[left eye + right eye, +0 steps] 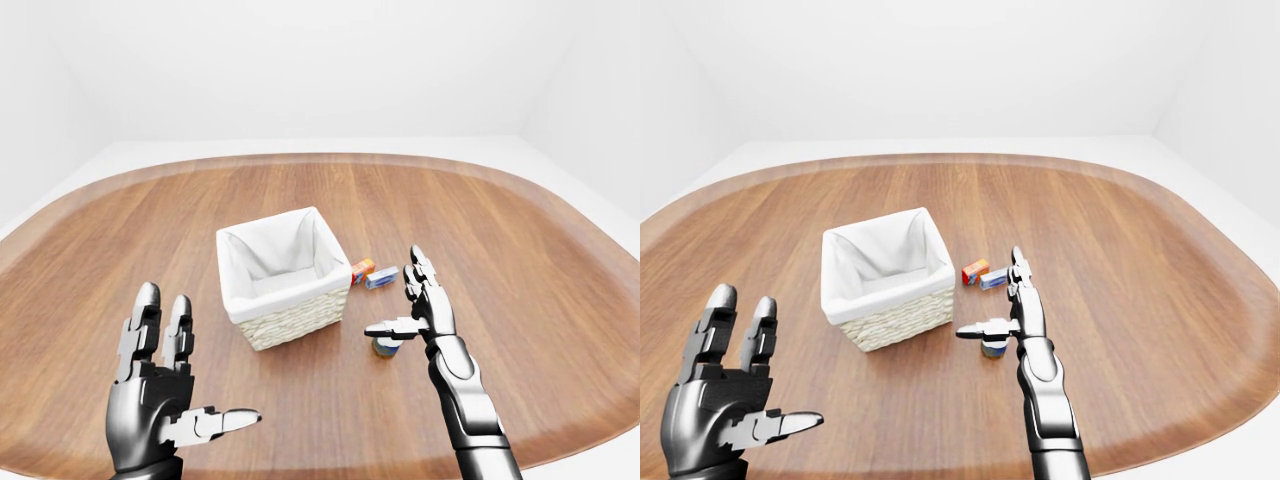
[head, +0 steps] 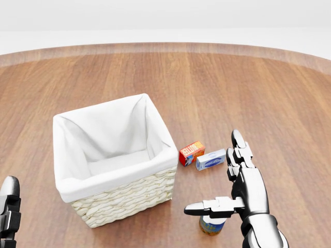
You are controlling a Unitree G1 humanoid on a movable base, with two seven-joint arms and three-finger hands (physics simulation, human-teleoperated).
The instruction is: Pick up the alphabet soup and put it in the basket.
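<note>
the wooden counter (image 2: 269, 93) fills the head view. the basket (image 2: 77, 194) sits left of centre, lined and empty. the right hand (image 2: 243, 186), lower right, hovers with fingers (image 2: 238, 140) spread, thumb over the alphabet soup (image 2: 210, 226), nothing gripped. best lower it so thumb and fingers bracket the can squarely before closing. the left hand (image 1: 160, 390) idles, also spread.

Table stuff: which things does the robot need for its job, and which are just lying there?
Needed: soup can, under the open right hand; basket.
Just lying there: red box, blue-and-white box, both right of the basket in the head view.
</note>
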